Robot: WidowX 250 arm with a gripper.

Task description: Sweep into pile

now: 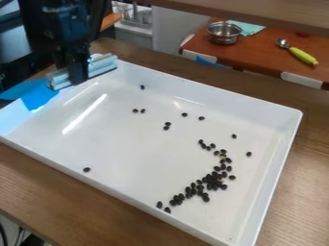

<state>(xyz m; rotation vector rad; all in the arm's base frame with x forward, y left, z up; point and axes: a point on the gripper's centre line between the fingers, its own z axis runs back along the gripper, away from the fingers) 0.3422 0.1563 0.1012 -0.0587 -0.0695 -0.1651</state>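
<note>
At the left, blue tape (40, 97) is lying over the rim of the white, shallow tray (193, 90). The gripper (78, 80) is hanging at the tray's upper-left edge, its fingers clamping a pale, ridged bar (104, 66). The beans (212, 179), small, dark, oval and near black, are all lying inside the tray. One is sitting alone near the lower-left wall; toward the middle, one is resting by the back wall, two are lying side by side below it, and two more are touching further right. Past two singles, the bulk is forming a curved band, bunching thickest at its lower middle and trailing toward the near wall; two strays are lying to its right. Behind the tray, a metal pot (223, 34) is standing on a red-brown table (267, 56), its contents unclear, with a teal cloth (249, 29) beside it and a green-handled spoon (302, 56) lying further right.
</note>
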